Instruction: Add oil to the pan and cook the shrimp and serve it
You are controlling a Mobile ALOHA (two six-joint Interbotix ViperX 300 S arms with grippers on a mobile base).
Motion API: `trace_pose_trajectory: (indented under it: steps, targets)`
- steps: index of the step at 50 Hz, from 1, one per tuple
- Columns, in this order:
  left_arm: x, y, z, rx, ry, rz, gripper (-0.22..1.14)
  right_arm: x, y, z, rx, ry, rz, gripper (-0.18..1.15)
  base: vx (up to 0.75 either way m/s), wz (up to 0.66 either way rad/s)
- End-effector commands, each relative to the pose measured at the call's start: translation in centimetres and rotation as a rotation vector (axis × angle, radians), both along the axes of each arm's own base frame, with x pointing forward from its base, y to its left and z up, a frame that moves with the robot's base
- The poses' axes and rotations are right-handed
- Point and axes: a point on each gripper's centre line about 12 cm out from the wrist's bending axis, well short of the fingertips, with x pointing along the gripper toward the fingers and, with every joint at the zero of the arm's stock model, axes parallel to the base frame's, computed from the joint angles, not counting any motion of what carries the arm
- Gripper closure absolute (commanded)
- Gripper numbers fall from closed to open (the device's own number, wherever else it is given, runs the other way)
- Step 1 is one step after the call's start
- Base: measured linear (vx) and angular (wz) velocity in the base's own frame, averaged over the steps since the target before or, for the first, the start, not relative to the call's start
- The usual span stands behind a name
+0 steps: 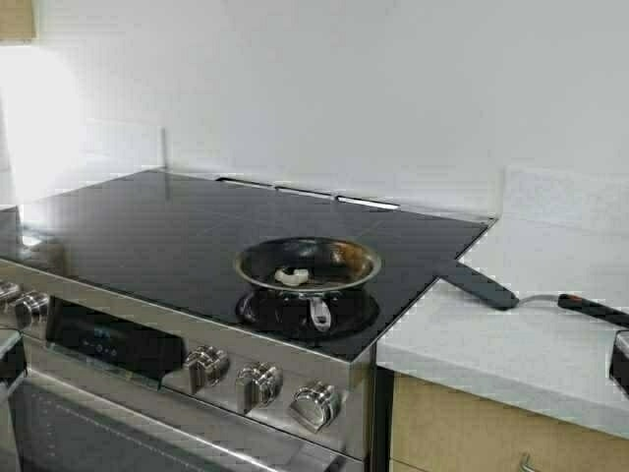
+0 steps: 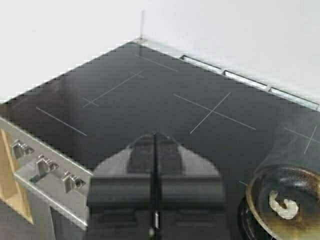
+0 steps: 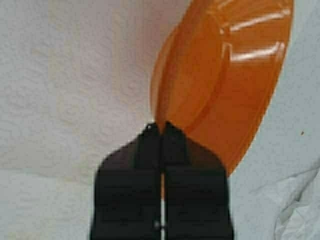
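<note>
Shrimp point(image 1: 292, 276) lies in pan point(image 1: 308, 264), centre frame; right gripper point(image 3: 161, 127) jaws pinch orange bowl point(image 3: 235, 75) rim; left gripper point(image 2: 155, 140) jaws closed, empty; bring bowl level beside pan before serving.

My right gripper point(image 3: 161, 131) pinches the rim of an orange bowl point(image 3: 235, 80), tilted on edge toward one o'clock.

Matte black left gripper point(image 2: 155, 150) and right gripper point(image 3: 161, 132) (2 ridged, wedge-shaped fingers each)
</note>
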Motion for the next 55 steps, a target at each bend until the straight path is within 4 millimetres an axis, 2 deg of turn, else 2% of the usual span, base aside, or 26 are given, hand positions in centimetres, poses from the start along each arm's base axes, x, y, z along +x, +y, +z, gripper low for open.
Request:
trace_pose_trajectory:
  steps: [1, 20, 24, 33, 38, 47, 55]
  targets:
    - [0.2, 0.0, 0.3, 0.003, -0.005, 0.001, 0.89, 1.0, -0.3, 1.0, -0.015, -0.031, 0.004, 0.91, 0.00, 0.00]
    - [0.3, 0.1, 0.3, 0.001, -0.006, 0.003, 0.89, 1.9, -0.4, 1.4, -0.030, -0.036, 0.032, 0.87, 0.00, 0.00]
    - [0.3, 0.1, 0.4, 0.001, -0.008, 0.003, 0.89, 2.0, -0.5, 1.4, -0.028, -0.038, 0.030, 0.77, 0.00, 0.00]
    - [0.2, 0.0, 0.4, 0.000, -0.008, 0.002, 0.89, 2.3, -0.7, 1.3, 0.008, -0.070, -0.034, 0.32, 0.00, 0.00]
    - [0.2, 0.0, 0.4, 0.000, -0.008, 0.002, 0.89, 2.6, -0.9, 1.5, 0.034, -0.091, -0.070, 0.13, 0.00, 0.00]
    - [0.3, 0.1, 0.3, -0.002, -0.006, 0.003, 0.89, 2.9, -0.7, 1.8, 0.061, -0.095, -0.070, 0.10, 0.00, 0.00]
    - [0.3, 0.0, 0.3, 0.000, -0.006, 0.001, 0.89, 3.3, 0.2, 1.6, 0.152, -0.112, -0.047, 0.10, 0.00, 0.00]
